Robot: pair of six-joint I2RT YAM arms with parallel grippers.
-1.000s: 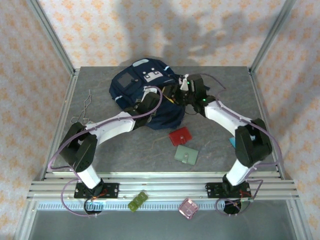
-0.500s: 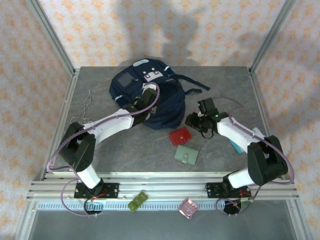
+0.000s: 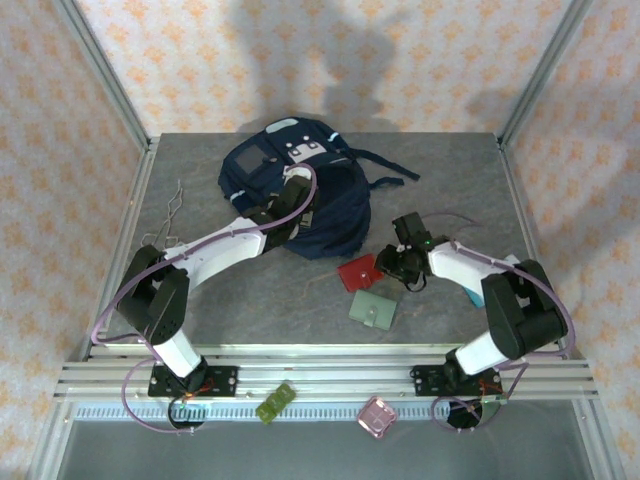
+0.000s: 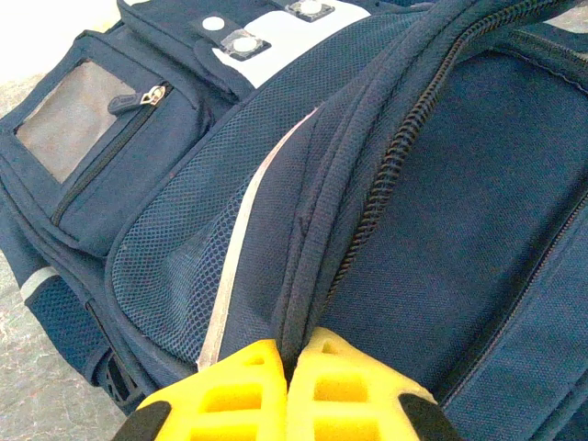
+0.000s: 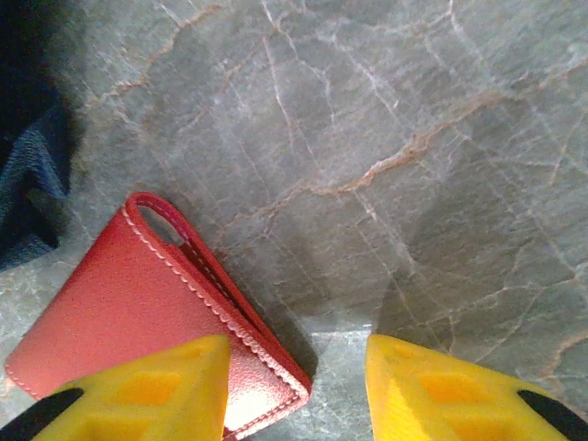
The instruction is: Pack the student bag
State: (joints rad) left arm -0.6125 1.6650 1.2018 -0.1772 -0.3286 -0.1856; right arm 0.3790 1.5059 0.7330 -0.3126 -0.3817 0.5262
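While L gripper (image 4: 290, 363) clamps a seam fold of the student bag (image 4: 441, 211), R gripper (image 5: 297, 367) hangs w/ jaws apart over edge of red wallet (image 5: 129, 303).

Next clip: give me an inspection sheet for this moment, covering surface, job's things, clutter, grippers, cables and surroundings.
Surface: grey marbled table, no spills seen.
Job's things: student bag lies at the far middle of the table.
Clutter: red wallet and green wallet lie on the table, nearer than the bag; green block and pink box sit on the front rail.
Grippers: left gripper shut on a fold of the bag beside its zip; right gripper open, one finger over the red wallet's corner.
Cables: purple cables run along both arms; thin loose wire lies on the table's left.
Surroundings: patterned walls, metal frame posts.
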